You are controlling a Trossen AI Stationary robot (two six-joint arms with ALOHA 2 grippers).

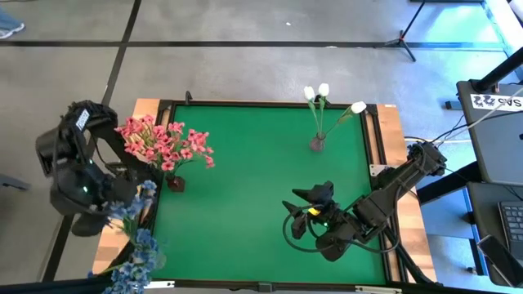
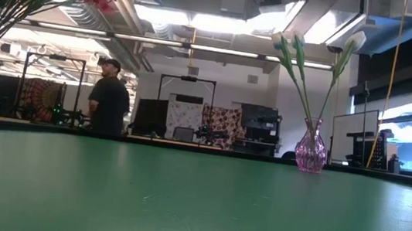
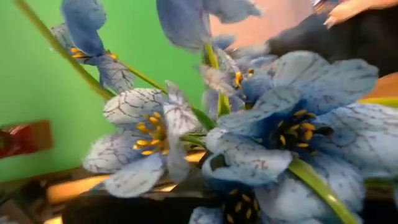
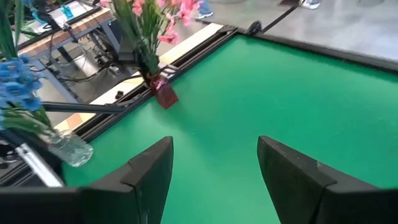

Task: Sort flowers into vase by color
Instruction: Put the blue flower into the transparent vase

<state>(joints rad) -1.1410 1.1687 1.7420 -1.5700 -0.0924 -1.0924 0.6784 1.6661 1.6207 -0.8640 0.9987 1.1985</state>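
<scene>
Pink flowers stand in a small red vase at the table's left. White buds on long stems stand in a pink glass vase at the far right. Blue flowers rise from a clear vase at the near left edge. My left gripper hangs over that edge among the blue blossoms, which fill its wrist view and hide its fingers. My right gripper stands open above the green mat at the near right, with nothing between its fingers. My left gripper is in among the blue blossoms, which hide its fingertips. I cannot tell whether it touches or holds a stem.
A dark raised frame and wooden borders run around the mat. The mat's middle lies bare between the vases. A person stands in the room beyond the far edge. A desk with a keyboard is to the right.
</scene>
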